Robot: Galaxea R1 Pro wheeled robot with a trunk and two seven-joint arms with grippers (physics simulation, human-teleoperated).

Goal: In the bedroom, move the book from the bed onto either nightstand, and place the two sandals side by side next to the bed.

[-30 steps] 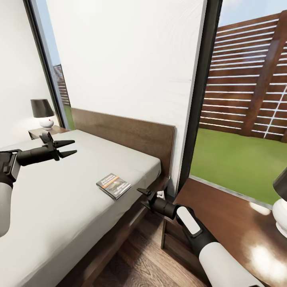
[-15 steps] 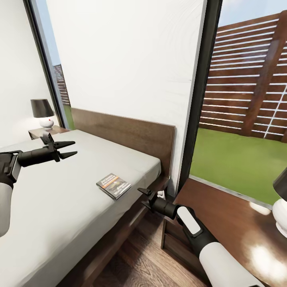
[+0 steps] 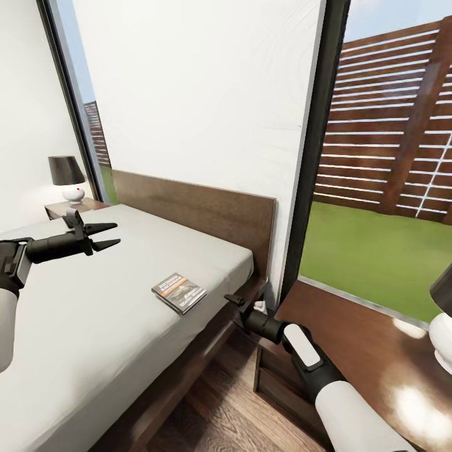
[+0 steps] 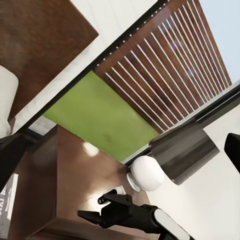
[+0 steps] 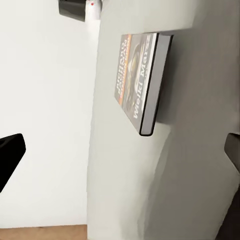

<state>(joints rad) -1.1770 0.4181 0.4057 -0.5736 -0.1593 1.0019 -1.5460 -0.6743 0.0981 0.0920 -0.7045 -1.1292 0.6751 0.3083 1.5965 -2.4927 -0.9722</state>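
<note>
The book [image 3: 179, 292] lies flat on the grey mattress of the bed [image 3: 94, 314], near its right edge; its orange title band shows in the right wrist view [image 5: 140, 80]. My right gripper [image 3: 243, 304] hovers open beside the bed frame, just right of the book and apart from it, close to the near nightstand [image 3: 351, 345]. Over the middle of the mattress, my left gripper [image 3: 108, 234] hangs open and holds nothing. The left wrist view takes in the right gripper [image 4: 97, 207] in front of that nightstand [image 4: 55, 175]. The sandals are out of view.
A white-based lamp [image 3: 443, 326] stands on the near nightstand. A second nightstand [image 3: 66, 208] with a dark-shaded lamp [image 3: 66, 177] sits at the far side of the bed. The dark headboard [image 3: 201, 210] backs onto a white wall; a tall window [image 3: 389, 188] lies to the right. Wood floor [image 3: 213, 414] runs alongside the bed.
My right gripper has shifted a little rightward, away from the book toward the headboard corner and near nightstand. The left arm has barely moved.
</note>
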